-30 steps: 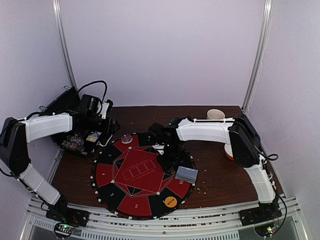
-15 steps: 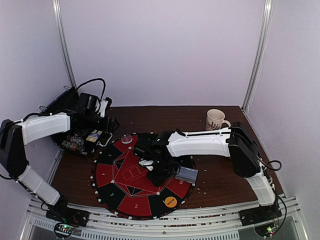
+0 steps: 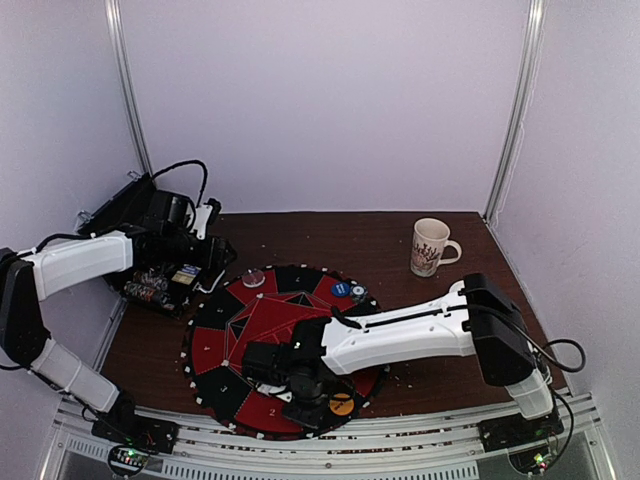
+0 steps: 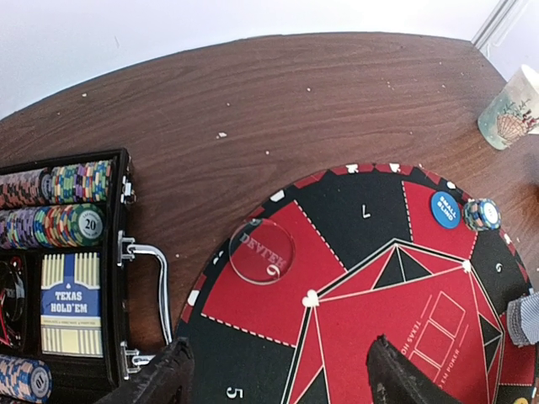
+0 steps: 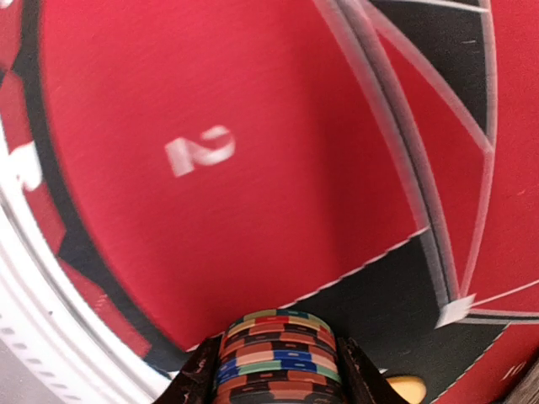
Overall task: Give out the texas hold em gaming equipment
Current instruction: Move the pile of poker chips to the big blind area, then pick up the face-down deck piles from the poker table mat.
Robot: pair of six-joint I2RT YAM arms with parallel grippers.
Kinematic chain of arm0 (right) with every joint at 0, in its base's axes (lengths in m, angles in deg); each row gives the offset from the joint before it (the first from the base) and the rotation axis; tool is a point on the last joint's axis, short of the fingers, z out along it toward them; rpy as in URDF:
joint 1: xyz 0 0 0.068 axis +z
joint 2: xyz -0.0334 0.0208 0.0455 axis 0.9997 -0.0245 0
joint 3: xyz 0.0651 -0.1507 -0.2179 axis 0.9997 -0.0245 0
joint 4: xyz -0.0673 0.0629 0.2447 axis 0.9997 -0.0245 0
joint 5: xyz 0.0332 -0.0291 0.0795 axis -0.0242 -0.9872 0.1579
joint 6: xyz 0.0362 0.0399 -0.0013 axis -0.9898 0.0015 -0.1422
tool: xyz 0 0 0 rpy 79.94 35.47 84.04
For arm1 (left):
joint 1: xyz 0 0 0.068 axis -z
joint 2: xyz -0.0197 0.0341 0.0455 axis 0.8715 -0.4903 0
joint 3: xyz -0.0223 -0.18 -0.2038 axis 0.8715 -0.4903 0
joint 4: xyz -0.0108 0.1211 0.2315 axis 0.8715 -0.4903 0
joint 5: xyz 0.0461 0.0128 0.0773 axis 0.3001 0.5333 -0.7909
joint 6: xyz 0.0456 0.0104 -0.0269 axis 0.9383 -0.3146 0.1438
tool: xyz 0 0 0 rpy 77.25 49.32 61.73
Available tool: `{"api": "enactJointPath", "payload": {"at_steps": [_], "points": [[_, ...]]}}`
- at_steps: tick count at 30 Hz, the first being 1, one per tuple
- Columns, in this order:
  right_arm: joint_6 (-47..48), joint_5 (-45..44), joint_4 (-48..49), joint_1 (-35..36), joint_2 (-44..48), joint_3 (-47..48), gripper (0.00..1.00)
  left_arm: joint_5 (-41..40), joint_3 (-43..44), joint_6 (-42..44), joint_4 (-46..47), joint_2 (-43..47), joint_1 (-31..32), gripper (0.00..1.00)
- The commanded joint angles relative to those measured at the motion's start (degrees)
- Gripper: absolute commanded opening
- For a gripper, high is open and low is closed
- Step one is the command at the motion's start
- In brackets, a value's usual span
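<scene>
The round red-and-black poker mat (image 3: 262, 318) lies mid-table. My right gripper (image 3: 300, 388) reaches over the mat's near sector marked 2 and is shut on a stack of multicoloured chips (image 5: 278, 358), held just above the felt (image 5: 210, 168). An orange button (image 3: 342, 404) lies beside it and also shows in the right wrist view (image 5: 406, 390). My left gripper (image 4: 278, 380) is open and empty above the mat's left part, near the clear dealer button (image 4: 262, 251). A blue button (image 4: 445, 209) and a small chip stack (image 4: 482, 214) lie on the far right sector. The grey-blue card deck (image 4: 526, 318) peeks in at the edge.
An open black case (image 4: 59, 278) with rows of chips and a boxed card deck stands left of the mat; it also shows in the top view (image 3: 165, 280). A white patterned mug (image 3: 430, 245) stands at the back right. The right arm (image 3: 410, 335) lies across the mat's right half.
My right arm has swept from the mat's right middle to its near sector 2, carrying the chip stack. The mug is uncovered. The left arm has barely shifted.
</scene>
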Motion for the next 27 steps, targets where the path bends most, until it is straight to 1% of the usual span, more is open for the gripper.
{"api": "enactJointPath", "payload": {"at_steps": [1, 4, 7, 11, 16, 17, 18, 20, 22, 25, 27], "points": [[-2.68, 4.14, -4.59, 3.76, -2.84, -3.68, 0.24, 1.12, -1.35, 1.1, -0.97, 3.47, -0.3, 0.74], [-3.25, 3.46, -4.2, 3.77, -2.43, -3.78, 0.25, 1.25, -1.79, 1.66, -0.94, 4.65, -0.3, 0.74], [-3.58, 1.86, -4.83, 3.71, -2.84, -1.53, 0.36, 1.13, -1.38, 2.53, -1.02, 4.85, -0.35, 0.74], [-3.61, -1.61, -5.36, 2.88, -1.05, 2.45, 0.66, 1.97, -0.09, 3.94, -1.34, 4.31, -0.32, 0.74], [-2.29, -2.43, -3.62, -0.19, 5.16, 4.81, 0.9, 4.51, 0.95, 5.46, -0.53, 4.17, -0.22, 0.74], [-1.65, -2.6, -3.07, -1.07, 6.79, 5.13, 0.97, 4.95, 1.27, 5.79, -0.41, 4.09, -0.24, 0.74], [-0.95, -2.68, -2.25, -1.77, 8.62, 5.25, 1.0, 5.28, 1.57, 6.07, -0.4, 3.93, -0.27, 0.74], [0.8, -2.22, -0.23, -3.58, 13.42, 4.31, 1.0, 5.94, 2.2, 6.64, -0.4, 3.66, -0.21, 0.74], [3.39, -1.53, 1.98, -6.33, 18.25, 0.85, 1.0, 6.73, 2.74, 7.35, -0.41, 3.32, -0.06, 0.74], [10.17, 0.26, 7.25, -13.1, 27.32, -10.52, 1.0, 7.68, 3.58, 8.71, -0.4, 2.66, 0.3, 0.74], [14.38, 2.88, 11.83, -20.31, 32.79, -20.62, 1.0, 8.26, 4.25, 9.41, -0.05, 1.96, 0.39, 0.74]]}}
